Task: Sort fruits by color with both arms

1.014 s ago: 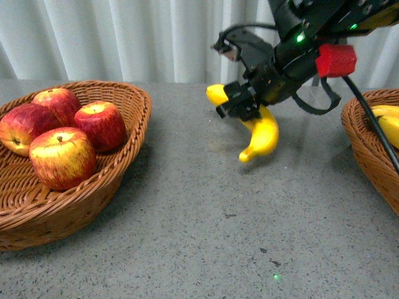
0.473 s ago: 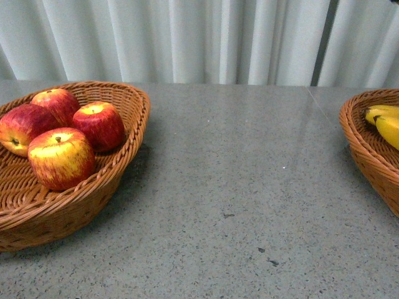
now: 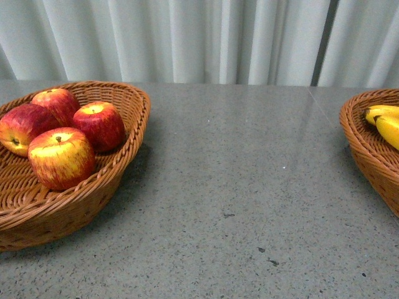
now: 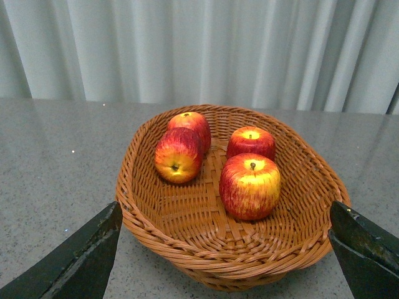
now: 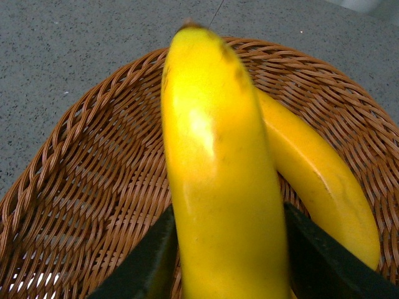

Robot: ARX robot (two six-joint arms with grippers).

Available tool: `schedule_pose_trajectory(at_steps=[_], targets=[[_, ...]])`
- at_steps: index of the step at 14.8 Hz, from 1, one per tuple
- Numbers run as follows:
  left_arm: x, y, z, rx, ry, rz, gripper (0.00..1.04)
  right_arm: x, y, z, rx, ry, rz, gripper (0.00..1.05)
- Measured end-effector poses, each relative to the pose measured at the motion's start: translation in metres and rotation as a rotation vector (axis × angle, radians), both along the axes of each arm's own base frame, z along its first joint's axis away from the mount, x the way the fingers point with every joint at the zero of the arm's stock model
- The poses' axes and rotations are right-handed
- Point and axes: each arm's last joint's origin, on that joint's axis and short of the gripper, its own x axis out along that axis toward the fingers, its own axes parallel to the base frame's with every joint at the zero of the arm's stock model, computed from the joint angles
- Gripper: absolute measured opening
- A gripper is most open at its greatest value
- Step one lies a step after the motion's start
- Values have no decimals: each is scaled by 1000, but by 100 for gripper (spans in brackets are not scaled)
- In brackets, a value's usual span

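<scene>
Several red and yellow-streaked apples (image 3: 61, 157) lie in the left wicker basket (image 3: 128, 163). They also show in the left wrist view (image 4: 249, 185). My left gripper (image 4: 224, 215) is open and empty, hovering just short of that basket's near rim (image 4: 206, 249). My right gripper (image 5: 227, 249) is shut on a yellow banana (image 5: 215, 180) and holds it over the right wicker basket (image 5: 93, 162). A second banana (image 5: 318, 180) lies in that basket beside the held one. In the front view, banana yellow (image 3: 388, 128) shows in the right basket (image 3: 361, 149). Neither arm shows there.
The grey speckled table (image 3: 237, 187) runs between the two baskets. A pale pleated curtain (image 3: 206, 37) hangs behind the table's far edge.
One second ago my right arm carried the banana over the middle of the table. It has since gone out of the front view to the right. The apples have not moved.
</scene>
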Motion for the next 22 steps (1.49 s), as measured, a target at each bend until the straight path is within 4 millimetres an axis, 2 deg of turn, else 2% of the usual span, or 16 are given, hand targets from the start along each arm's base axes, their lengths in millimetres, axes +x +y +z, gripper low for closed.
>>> schedule_pose_trajectory(at_steps=[2,5,7,9,11,13,15,16,17,19,22], targets=[[0,0,0,0,0,0,98,-2,2,3,6,-31,9,67],[0,0,0,0,0,0,98,-14,13,39,75,-164,38,100],[0,0,0,0,0,0,98,-29,23,72,158,-353,85,98],[0,0,0,0,0,1,98,-59,28,96,279,-477,82,98],[0,0,0,0,0,0,98,-93,36,92,385,-491,79,98],[0,0,0,0,0,0,98,-136,52,61,283,-532,-131,75],[0,0,0,0,0,0,98,-177,45,26,224,-545,-280,51],[0,0,0,0,0,0,98,-194,45,9,221,-560,-275,38],[0,0,0,0,0,0,98,-201,45,-3,220,-578,-272,27],[0,0,0,0,0,0,98,-206,45,-15,221,-593,-269,1],[0,0,0,0,0,0,98,-209,45,-29,218,-589,-270,2]])
